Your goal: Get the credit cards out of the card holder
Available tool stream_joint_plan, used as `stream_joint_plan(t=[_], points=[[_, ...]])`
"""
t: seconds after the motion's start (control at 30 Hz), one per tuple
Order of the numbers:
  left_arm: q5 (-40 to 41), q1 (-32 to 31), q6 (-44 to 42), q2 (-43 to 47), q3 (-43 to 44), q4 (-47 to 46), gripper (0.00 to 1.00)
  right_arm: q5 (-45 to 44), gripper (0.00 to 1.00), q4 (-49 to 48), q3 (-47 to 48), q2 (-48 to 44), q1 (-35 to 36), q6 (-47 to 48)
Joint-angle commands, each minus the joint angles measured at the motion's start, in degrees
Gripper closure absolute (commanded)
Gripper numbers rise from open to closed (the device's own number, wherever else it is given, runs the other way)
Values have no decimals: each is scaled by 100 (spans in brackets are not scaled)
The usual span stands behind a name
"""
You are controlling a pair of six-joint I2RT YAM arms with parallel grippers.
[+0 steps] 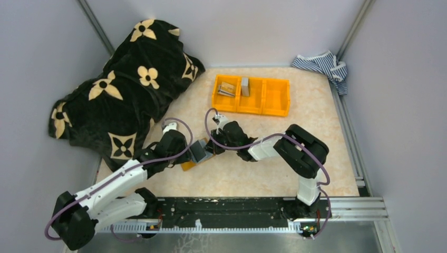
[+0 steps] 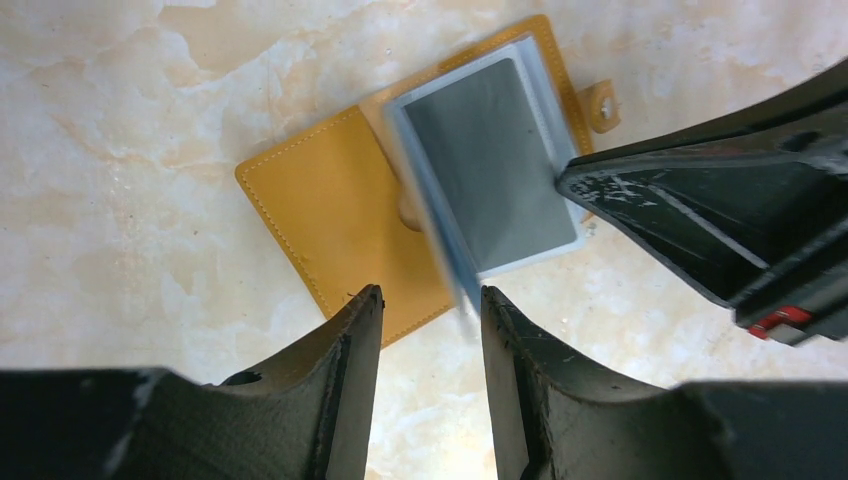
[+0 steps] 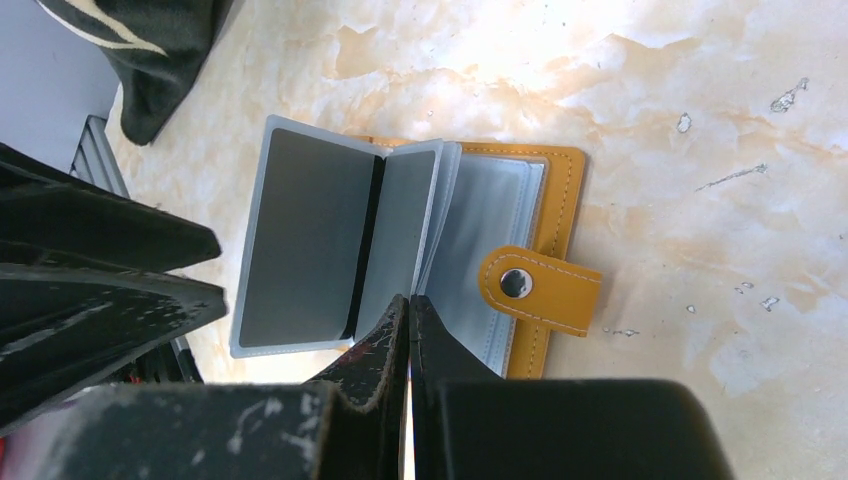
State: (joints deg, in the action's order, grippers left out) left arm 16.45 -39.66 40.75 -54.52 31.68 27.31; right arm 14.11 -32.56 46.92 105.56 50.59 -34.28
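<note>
Top external view: small orange-tan folding card holder (image 1: 188, 165) lying open on the pale marbled table (image 1: 263, 174), between my two grippers. Beyond the card holder stands an orange plastic three-compartment bin (image 1: 252, 112). Beyond it to the left lies a black plush blanket with cream flower motifs (image 1: 121, 89).

Left wrist view: one cover lies flat on the table, with the clear plastic sleeves (image 2: 490, 160) lifted off it. My left gripper (image 2: 428, 300) is released, jaws apart. The blurred edge of one sleeve reaches into the gap; I cannot tell whether it touches either finger.

Right wrist view: my right gripper (image 3: 409, 305) is clenched, fingers pressed together, its tip against the edge of the fanned sleeves, just beside the holder's snap tab (image 3: 538, 288). Dark grey inserts (image 3: 305, 235) fill the two opened sleeves; whether these are cards cannot be told.
</note>
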Motion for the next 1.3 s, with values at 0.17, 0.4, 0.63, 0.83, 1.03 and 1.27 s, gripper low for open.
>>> stream_joint_plan(t=[0.17,0.4,0.63,0.83,1.03,1.27], points=[[-55,-24,-92,585,591,268,53,95,100,-364,-24,156,13,-43],[-164,-24,-83,-305,6,-743,52,93,100,-357,-25,170,-3,-48],[-144,-24,125,-734,-677,-1374,53,32,100,-322,-131,5,-49,-12],[-3,-17,176,-848,-1191,-1767,54,-237,100,-37,-154,-262,-80,196],[-62,-16,111,-1307,-1265,-2131,55,-692,100,234,-195,-706,-74,433],[-204,-24,-190,-1771,-1069,-2640,56,-986,100,505,-149,-861,-75,657]])
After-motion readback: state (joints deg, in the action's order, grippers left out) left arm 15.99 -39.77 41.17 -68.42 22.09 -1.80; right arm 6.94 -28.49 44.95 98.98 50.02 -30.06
